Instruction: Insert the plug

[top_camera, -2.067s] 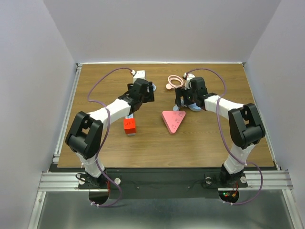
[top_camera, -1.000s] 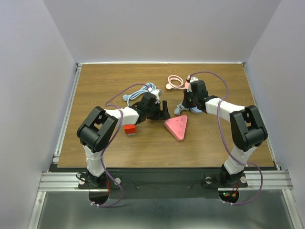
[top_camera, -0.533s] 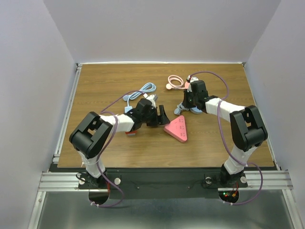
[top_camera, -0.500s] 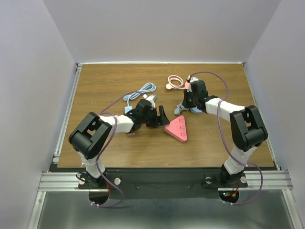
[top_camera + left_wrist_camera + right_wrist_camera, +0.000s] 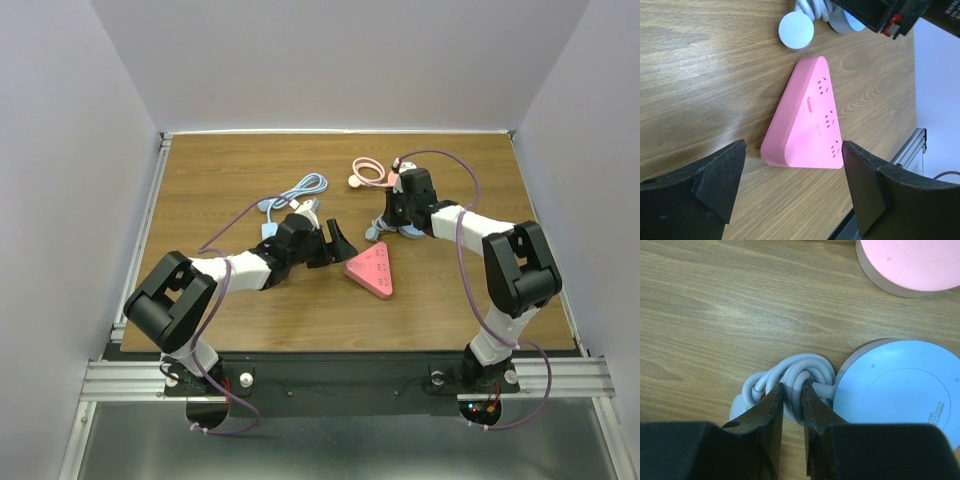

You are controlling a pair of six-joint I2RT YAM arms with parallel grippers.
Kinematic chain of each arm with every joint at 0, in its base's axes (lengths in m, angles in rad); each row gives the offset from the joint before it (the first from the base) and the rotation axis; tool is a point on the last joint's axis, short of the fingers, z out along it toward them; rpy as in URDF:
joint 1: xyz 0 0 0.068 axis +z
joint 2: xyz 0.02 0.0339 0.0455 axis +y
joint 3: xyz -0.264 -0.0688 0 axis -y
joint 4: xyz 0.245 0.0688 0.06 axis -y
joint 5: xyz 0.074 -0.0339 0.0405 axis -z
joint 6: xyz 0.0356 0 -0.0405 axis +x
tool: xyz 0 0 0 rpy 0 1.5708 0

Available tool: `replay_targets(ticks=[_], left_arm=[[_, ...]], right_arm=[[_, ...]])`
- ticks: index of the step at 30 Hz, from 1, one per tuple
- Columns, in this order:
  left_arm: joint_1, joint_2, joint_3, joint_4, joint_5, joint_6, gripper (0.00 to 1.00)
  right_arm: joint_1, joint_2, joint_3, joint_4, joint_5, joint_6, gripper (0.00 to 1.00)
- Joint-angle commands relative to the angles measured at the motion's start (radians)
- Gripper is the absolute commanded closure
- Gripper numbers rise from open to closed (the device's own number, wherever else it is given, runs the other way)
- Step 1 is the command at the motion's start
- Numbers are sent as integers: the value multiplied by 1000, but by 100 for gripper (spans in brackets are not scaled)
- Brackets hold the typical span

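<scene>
Pink power strip [image 5: 810,125] tapers toward the right hand [image 5: 792,387]—clamped on coiled cable [image 5: 805,367]—left hand [image 5: 793,145] wide.

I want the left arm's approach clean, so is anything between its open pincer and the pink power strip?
Nothing visible does. The left pincer stands open, with only the bare wooden table between it and the pink power strip. The white round disc lies beyond the strip's far tip, out of that path.

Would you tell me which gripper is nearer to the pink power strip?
Left. The left gripper is open, close beside the power strip, on its left. The right gripper is farther off, beyond the strip's far corner, shut on a cable.
</scene>
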Motion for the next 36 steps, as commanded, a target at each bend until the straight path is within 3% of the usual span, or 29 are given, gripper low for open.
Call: replay_targets(ticks=[1,13,19,27,30,31,35,36], left_arm=[[-16,30,5,47,5,-29,11],[-59,93,17,70,31,-57,12],[-62,120,30,94,41,-61,22],[-62,151,43,100,44,-63,51],[-62,162,43,104,54,-61,69],[-64,160,45,105,53,-63,80],[-59,159,43,101,48,-52,100],[-47,160,43,99,50,-42,100]], right_arm=[[2,-44,-6,-53,18,-5,100],[2,-80,-29,-57,41,1,100],[3,-87,-35,-58,41,1,100],[2,-87,-45,-60,39,-2,100],[2,-87,-45,-60,41,-2,100],[2,-89,-47,-60,41,-4,100],[2,-94,-50,-61,56,1,100],[2,-94,-52,-61,67,7,100]])
